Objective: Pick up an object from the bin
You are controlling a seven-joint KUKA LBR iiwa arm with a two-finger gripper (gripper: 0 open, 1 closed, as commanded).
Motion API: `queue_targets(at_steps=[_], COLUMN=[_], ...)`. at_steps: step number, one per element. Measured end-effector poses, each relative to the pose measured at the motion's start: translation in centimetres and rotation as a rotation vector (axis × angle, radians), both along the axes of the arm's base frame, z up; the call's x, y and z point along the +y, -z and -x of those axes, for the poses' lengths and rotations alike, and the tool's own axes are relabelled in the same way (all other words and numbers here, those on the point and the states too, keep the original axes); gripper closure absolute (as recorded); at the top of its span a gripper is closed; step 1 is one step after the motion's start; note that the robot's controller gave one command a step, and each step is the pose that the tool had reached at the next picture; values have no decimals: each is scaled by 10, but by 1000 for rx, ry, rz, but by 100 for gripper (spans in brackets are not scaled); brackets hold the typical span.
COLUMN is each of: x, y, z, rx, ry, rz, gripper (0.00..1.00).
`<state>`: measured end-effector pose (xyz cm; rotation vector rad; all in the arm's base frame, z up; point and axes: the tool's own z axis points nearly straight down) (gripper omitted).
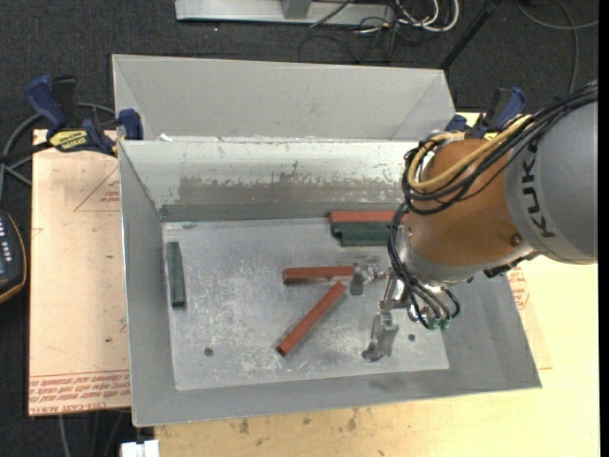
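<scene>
Mid-floor of the grey bin (285, 150): slanted red-brown stick (312, 319), the thing nearest the gripper (379, 343), which hangs low to its right over bare metal; spread or closed, cannot tell. Second red-brown stick (319, 275) lies just beyond. Risk, as judged: closing there catches nothing; sliding left shoves the stick away.

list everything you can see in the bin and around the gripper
left bar: 1, dark green, left of the floor, lying front to back
middle bar: 1, red-brown, centre of the floor, lying across
slanted bar: 1, red-brown, just in front of the middle bar, diagonal
back red bar: 1, red-brown, at the back wall, right
back green bars: 2, dark green, alongside the back red bar
bin: 1, grey metal
arm: 1, orange cover, cables, from the right
gripper: 1, metal, front right, beside the slanted bar
</scene>
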<state>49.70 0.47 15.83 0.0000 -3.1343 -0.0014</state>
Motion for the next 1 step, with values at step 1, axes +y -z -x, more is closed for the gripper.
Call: queue_targets(at_steps=[1], x=[64], y=[90], z=[-41], rx=[-6], ry=[-274], rz=[-2], gripper=[0])
